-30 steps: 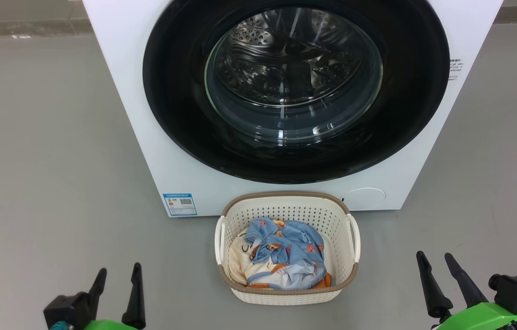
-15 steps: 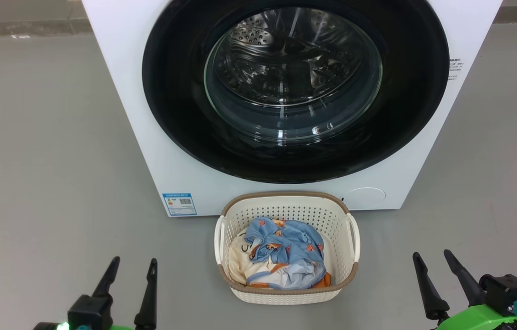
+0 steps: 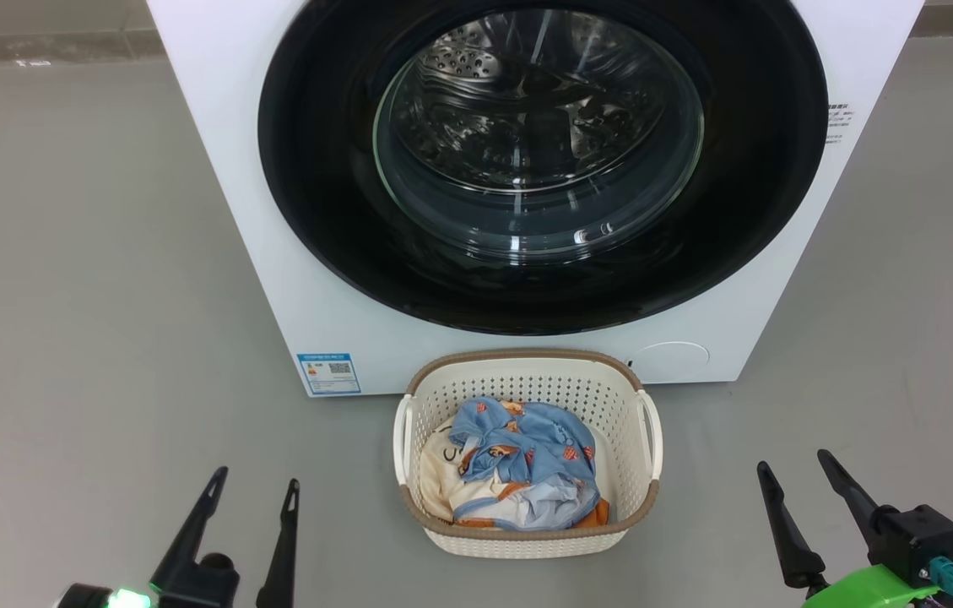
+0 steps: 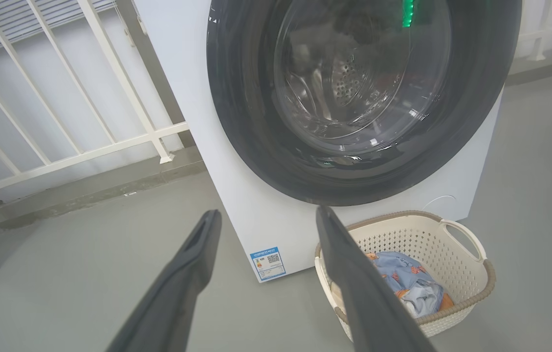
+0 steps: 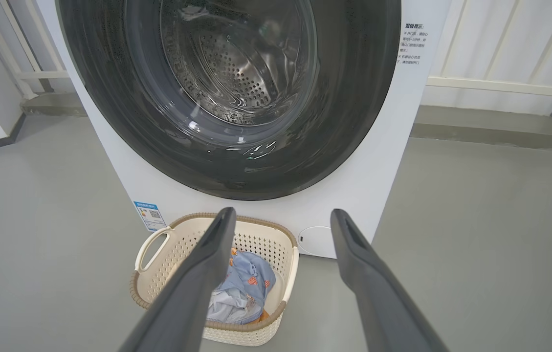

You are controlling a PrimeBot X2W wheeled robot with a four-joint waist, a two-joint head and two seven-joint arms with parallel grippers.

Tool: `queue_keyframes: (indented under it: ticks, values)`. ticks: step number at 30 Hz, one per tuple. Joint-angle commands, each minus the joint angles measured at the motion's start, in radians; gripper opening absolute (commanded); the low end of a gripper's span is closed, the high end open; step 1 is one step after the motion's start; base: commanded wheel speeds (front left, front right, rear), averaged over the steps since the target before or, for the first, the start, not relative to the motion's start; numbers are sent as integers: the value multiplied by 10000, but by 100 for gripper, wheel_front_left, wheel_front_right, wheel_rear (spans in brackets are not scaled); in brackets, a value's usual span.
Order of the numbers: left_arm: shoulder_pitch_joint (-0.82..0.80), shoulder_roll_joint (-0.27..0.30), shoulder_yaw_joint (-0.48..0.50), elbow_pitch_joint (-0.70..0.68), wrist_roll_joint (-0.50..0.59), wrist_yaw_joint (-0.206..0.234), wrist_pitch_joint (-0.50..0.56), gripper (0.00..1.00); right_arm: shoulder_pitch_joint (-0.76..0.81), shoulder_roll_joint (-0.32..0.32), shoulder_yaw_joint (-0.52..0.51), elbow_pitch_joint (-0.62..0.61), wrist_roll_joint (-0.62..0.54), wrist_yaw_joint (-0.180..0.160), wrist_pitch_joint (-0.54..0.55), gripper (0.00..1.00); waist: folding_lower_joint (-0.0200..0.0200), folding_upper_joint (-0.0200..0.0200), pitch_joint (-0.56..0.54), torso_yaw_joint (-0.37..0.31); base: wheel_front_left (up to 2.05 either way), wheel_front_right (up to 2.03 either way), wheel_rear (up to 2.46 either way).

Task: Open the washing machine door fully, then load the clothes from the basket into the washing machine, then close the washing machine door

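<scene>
The white washing machine point(image 3: 214, 127) faces me with its round black-rimmed door point(image 3: 316, 194) shut flat against the front; the steel drum shows through the glass. On the floor right before it stands the cream basket point(image 3: 527, 540) holding the clothes point(image 3: 527, 460), light blue with orange prints over a cream piece. My left gripper point(image 3: 255, 477) is open at the lower left, well left of the basket. My right gripper point(image 3: 793, 464) is open at the lower right, off the basket's right side. Both wrist views look at the door point(image 4: 236, 122) point(image 5: 354, 98) between spread, empty fingers.
Grey floor point(image 3: 62, 295) surrounds the machine on both sides. A white railing point(image 4: 85, 98) and a low kerb run behind the machine's left; a white rail point(image 5: 500, 83) runs behind its right. A blue label point(image 3: 328, 373) and a round flap point(image 3: 670, 359) sit low on the machine's front.
My left gripper has shifted right and forward, its fingers reaching further towards the machine. The right gripper has turned slightly in place. The head camera has tilted a little; basket and machine stay put.
</scene>
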Motion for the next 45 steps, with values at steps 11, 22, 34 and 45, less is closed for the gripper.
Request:
queue_keyframes:
  ticks: [11,22,34,45]
  values:
    - [-133,134,554,-188,574,113,-228,100,24,-184,291,-383,-636,100,-251,100,0,-1,7,17,0,0,0]
    - [-98,-31,1015,126,535,-128,-228,100,11,-197,280,-425,-655,100,-251,100,0,-1,23,14,0,0,0]
    - [-105,-189,1288,69,610,-312,-228,100,19,-225,301,-417,-611,100,-251,100,0,-1,35,34,13,27,-40]
    - [-143,-245,1405,-58,688,-438,-228,100,6,-169,347,-362,-568,100,-251,100,0,-1,67,-60,86,106,-192]
